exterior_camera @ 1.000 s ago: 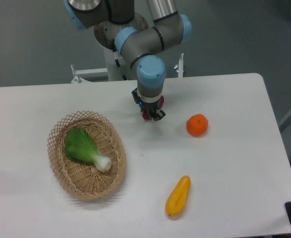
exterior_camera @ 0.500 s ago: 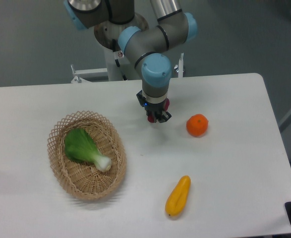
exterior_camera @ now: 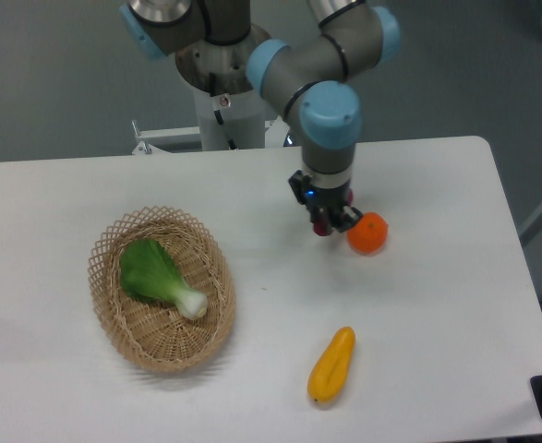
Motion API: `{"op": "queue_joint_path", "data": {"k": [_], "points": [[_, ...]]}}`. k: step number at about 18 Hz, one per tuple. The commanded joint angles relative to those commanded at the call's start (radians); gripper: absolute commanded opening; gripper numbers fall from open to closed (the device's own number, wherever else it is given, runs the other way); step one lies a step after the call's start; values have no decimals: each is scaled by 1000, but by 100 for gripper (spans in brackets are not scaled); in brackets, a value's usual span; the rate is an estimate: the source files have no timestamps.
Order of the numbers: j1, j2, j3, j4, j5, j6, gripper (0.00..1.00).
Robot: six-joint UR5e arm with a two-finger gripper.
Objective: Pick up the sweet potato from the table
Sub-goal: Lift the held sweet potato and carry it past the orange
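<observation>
My gripper point(exterior_camera: 333, 220) points down over the white table point(exterior_camera: 418, 305), just left of the round orange fruit point(exterior_camera: 367, 233). Its fingers are shut on the sweet potato point(exterior_camera: 321, 227), a small magenta-red piece. Only the ends of the sweet potato peek out on either side of the fingers; the rest is hidden by the gripper. How high it hangs above the tabletop I cannot tell.
A woven basket point(exterior_camera: 114, 314) holding a green bok choy point(exterior_camera: 155, 275) stands at the left. A yellow-orange elongated vegetable point(exterior_camera: 332, 365) lies near the front edge. The arm's base point(exterior_camera: 224, 101) rises behind the table's back edge.
The gripper has travelled to the right with the sweet potato in it, from the middle of the table to right beside the orange. Nothing else has moved.
</observation>
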Motion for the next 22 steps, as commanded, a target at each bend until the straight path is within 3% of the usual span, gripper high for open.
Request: {"op": "queue_joint_path", "data": {"k": [4,8,10,16,22], "points": [[32,-74,114,-17,-2,0,20],[63,-141,235,-92,-53,-3,19],[68,-169,278,-100,-69,-3,20],[69,-218,347,-101,-69,9,21],[69,-224,352,-101,-63,17,21]]}}
